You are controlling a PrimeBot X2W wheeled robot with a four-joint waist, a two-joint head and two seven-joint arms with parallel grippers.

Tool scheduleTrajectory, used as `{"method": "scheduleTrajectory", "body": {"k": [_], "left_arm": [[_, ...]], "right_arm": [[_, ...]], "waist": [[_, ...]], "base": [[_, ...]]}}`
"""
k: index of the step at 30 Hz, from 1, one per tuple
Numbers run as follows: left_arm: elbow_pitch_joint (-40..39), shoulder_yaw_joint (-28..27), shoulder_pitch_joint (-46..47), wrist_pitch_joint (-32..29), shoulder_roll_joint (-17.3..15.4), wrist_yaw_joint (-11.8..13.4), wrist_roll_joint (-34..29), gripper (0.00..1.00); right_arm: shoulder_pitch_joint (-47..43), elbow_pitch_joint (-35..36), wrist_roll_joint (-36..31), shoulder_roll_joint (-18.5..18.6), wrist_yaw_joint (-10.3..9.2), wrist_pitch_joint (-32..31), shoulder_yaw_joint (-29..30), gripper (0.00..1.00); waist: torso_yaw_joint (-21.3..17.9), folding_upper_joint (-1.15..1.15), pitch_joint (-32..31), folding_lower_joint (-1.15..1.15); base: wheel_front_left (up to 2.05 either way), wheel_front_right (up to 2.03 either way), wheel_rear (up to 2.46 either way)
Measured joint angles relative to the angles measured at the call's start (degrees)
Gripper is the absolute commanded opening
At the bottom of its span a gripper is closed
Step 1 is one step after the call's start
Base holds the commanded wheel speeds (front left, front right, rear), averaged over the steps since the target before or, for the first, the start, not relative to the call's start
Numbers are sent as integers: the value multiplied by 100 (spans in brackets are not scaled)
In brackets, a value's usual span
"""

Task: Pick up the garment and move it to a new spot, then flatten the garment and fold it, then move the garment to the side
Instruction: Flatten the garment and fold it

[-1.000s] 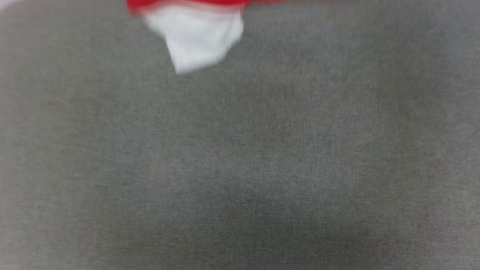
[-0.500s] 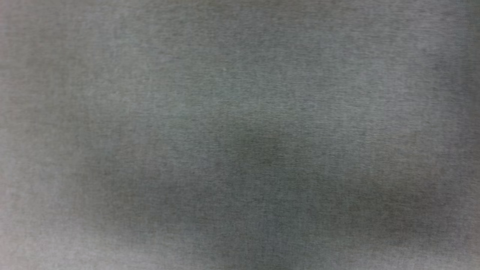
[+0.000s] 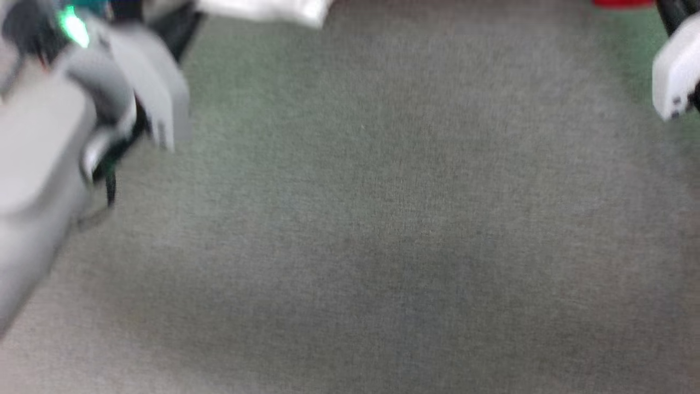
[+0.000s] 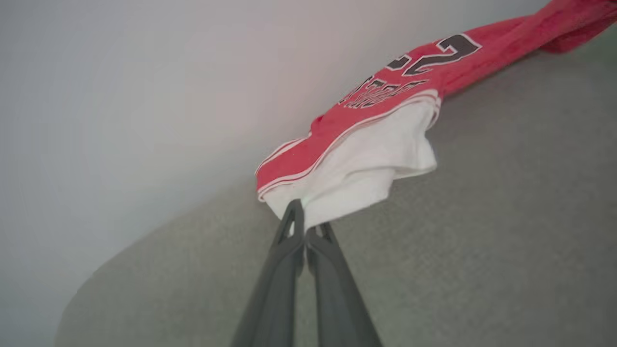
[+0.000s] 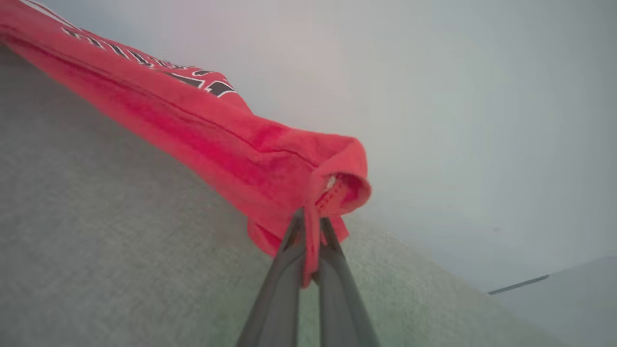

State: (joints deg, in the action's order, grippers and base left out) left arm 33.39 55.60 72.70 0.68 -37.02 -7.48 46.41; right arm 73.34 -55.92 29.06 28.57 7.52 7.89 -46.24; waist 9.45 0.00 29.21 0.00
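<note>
Head camera has swung: pale forearms [image 3: 49,137] now at both edges; half-second back, only grey surface [image 3: 383,219]. Left gripper [image 4: 306,225] pinched shut on garment [image 4: 385,120] white sleeve; right gripper [image 5: 312,222] clamped on red hem. Garment stretched from one fingertip pair to other. Likely mid-carry.

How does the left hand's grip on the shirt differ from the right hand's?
The left hand pinches the shirt's white sleeve; the right hand pinches a red hem. Cloth by the left hand spreads loose; by the right hand it curls over in an open fold. Both hands are shut on the shirt.
</note>
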Motion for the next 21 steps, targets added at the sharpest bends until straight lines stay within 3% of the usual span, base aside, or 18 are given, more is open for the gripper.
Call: {"method": "scheduleTrajectory", "body": {"k": [2, 5, 14, 21], "left_arm": [[-467, 79, -509, -205, -248, 47, 165, 0], [-1287, 151, -1310, -552, -620, 367, 522, 0], [-3773, 326, -3377, -1020, -1869, 1730, 1401, 0], [-4944, 544, -4597, -971, -2414, 2610, 1933, 0]], "right_arm": [[-353, 338, 243, 260, 0, -138, -156, 0], [-956, 934, 583, 641, 1, -310, -409, 0], [-2729, 2606, 1459, 1729, 1, -1001, -601, 0], [-4370, 3806, 2090, 2394, 1, -1616, -461, 0]], "waist": [[9, 0, -193, 0], [18, 0, -485, 0], [1, 0, -1251, 0], [-32, 0, -1665, 0]], "base": [[0, 0, 0], [0, 0, 0], [0, 0, 0], [0, 0, 0]]}}
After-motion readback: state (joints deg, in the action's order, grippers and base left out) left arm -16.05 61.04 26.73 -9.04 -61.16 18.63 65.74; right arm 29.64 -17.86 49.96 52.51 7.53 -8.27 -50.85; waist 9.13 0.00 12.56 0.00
